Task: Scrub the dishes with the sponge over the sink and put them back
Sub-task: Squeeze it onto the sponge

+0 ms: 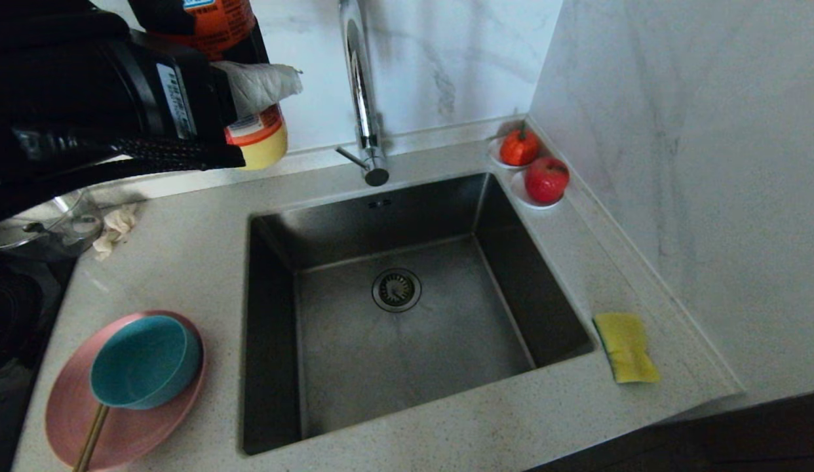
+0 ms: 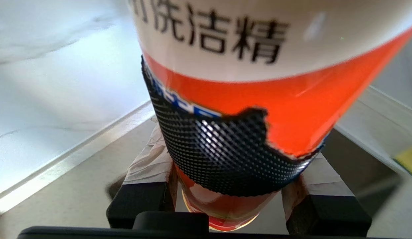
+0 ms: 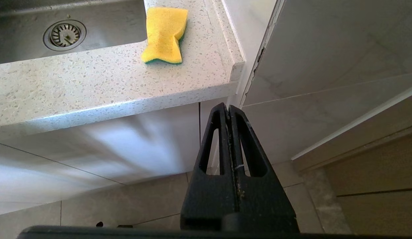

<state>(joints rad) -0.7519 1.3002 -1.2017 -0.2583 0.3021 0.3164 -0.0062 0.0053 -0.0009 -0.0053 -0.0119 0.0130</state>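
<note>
1. The sponge (image 1: pixel 626 347) lies untouched on the counter (image 1: pixel 446 432) right of the sink (image 1: pixel 394 308); the teal bowl (image 1: pixel 145 360) sits on the pink plate (image 1: pixel 128 419), left.
2. The left gripper (image 2: pixel 237 186) clamps a detergent bottle (image 2: pixel 259 99), likely for soaping first.
3. The right gripper (image 3: pixel 230 111) hangs pressed shut, empty, below the counter edge.

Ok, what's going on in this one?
The left gripper holds an orange dish-soap bottle above the counter behind the sink. The right gripper hangs shut below the counter edge. The sponge lies untouched on the counter right of the sink; the teal bowl sits on the pink plate on its left.
</note>
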